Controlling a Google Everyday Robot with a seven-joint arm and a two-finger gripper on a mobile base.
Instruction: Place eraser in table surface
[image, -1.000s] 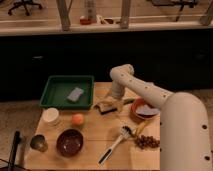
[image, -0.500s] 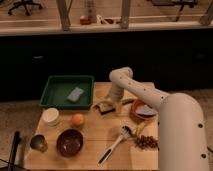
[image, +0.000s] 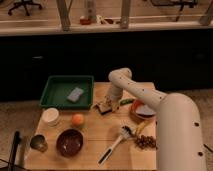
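1. Table surface (image: 92, 125): light plank top, green tray (image: 67, 78) sitting on its far-left part. Bare wood just right of the tray's near-right corner; the spot where the eraser is being grasped.
2. Arm (image: 150, 97): reaching in from well right of the tray, wrist bent downward. Best lowered straight, with no sideways sweep toward the tray wall.
3. Green tray: holding a grey-blue sponge (image: 75, 94). Not the target, so grasp the eraser outside its rim, on wood.
4. Gripper (image: 107, 102): low, just right of the tray's near-right corner, directly at the eraser. Clamped or slack: cannot tell.
5. Orange (image: 77, 119): on the near side of the tray, not far from the grasp spot. Round and likely to roll if nudged, so give it room when lifting away.
6. Eraser (image: 103, 107): pale top over dark base, right of the tray's near-right corner, beneath the gripper. At or very near the wood; actual contact not discernible. Close the fingers on it, then lift straight up to avoid dragging it.
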